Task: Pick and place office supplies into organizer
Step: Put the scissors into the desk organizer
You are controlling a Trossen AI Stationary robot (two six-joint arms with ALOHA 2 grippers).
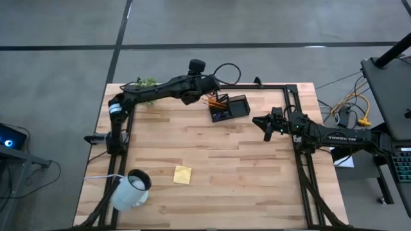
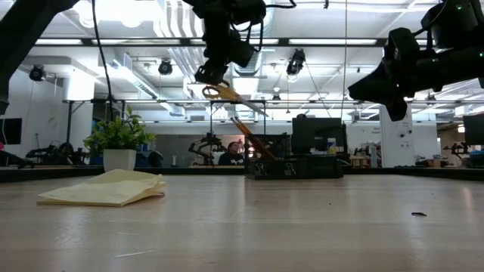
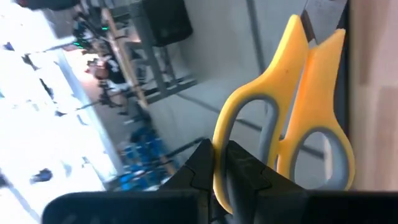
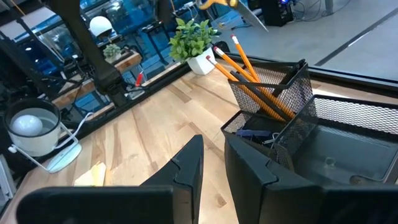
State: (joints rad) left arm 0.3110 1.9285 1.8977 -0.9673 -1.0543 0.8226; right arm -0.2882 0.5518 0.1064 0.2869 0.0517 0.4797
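My left gripper (image 2: 214, 75) hangs over the far middle of the table, shut on the yellow-handled scissors (image 2: 231, 94), just above the black mesh organizer (image 1: 230, 108). The scissors also show in the left wrist view (image 3: 292, 106) and at the top of the right wrist view (image 4: 239, 7). Orange pencils (image 4: 252, 81) lean in the organizer's tall compartment. The yellow sticky-note pad (image 1: 182, 174) lies flat on the table, toward its near edge. My right gripper (image 1: 265, 126) hovers right of the organizer, slightly open and empty. My left gripper pinches the rim of one yellow finger loop (image 3: 219, 155) of the scissors' handle between its two fingers, coming from above. The scissors are lifted clear over the organizer and tilted, with the shut blades (image 2: 253, 107) slanting down toward the table's right.
A white lamp (image 1: 131, 189) stands at the near left corner. A small green plant (image 1: 146, 83) in a white pot stands at the far left. A tiny dark bit (image 2: 417, 214) lies on the wood to the right. Black frame rails run along the table's left, far and right sides.
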